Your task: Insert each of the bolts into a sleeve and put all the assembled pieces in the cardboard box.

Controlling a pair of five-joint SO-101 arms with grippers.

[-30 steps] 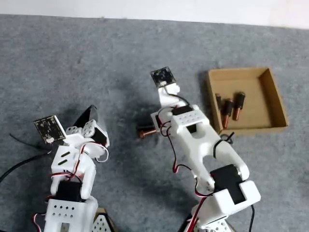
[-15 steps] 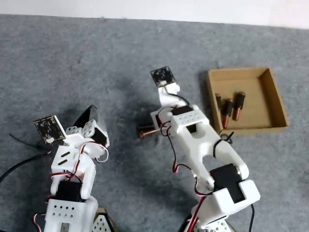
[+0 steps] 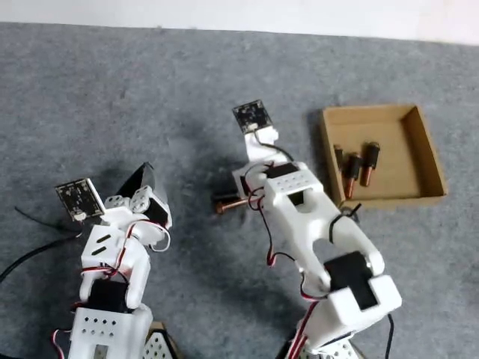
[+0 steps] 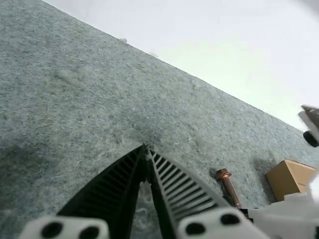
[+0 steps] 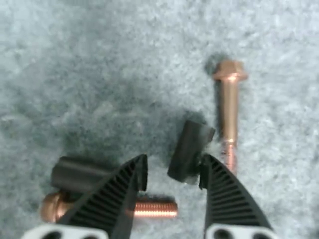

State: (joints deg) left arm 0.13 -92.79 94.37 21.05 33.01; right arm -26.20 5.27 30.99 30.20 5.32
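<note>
Right claw (image 5: 172, 168) parted halfway, holding nothing, sleeve (image 5: 192, 147) between tips. Stiff, light, probably slick: best pinched across mid-barrel. Left claw (image 4: 146, 152) closed, empty.

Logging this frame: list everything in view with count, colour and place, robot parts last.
grey felt mat: one, grey, covering the table.
brown cardboard box: one, brown, at the mat's right side.
assembled bolt-and-sleeve pieces: at least two, copper and black, lying in the box; a possible third is too small to tell.
loose copper bolts: two, copper, on the mat by the right gripper.
loose black cylindrical sleeves: two, black, on the mat; one between the right gripper's fingers, one beside a bolt's head.
left gripper: one, black fingers, shut and empty, over the mat's left part.
right gripper: one, black fingers, open, over the loose parts.
</note>
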